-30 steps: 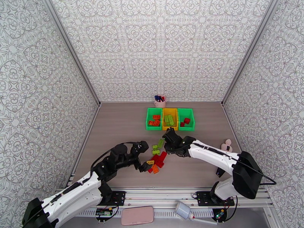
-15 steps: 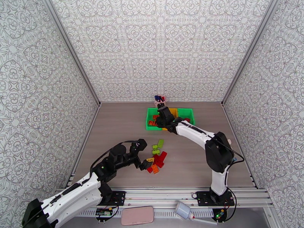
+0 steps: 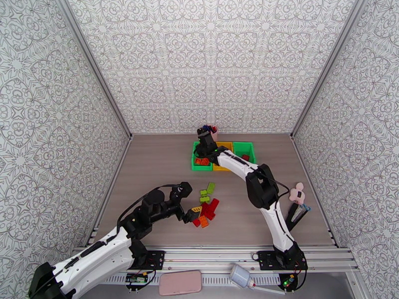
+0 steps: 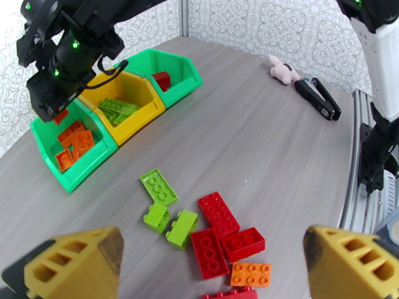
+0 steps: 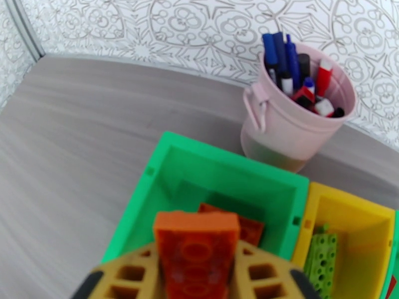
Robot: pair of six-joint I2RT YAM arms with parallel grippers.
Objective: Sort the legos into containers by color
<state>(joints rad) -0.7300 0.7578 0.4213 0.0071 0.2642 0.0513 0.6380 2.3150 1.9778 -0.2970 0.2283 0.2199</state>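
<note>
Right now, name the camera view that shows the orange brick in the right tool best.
Right wrist view: the orange brick sits large and close in the right tool, above a green bin. The left wrist view gives a small orange sliver under that tool; in the top external view it is too small to make out.

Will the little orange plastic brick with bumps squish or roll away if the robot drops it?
Probably neither. The orange studded plastic brick shows straight edges while pinched in the right gripper, so it looks stiff. Its flat sides should stop rolling. It likely weighs little, being small plastic.
</note>
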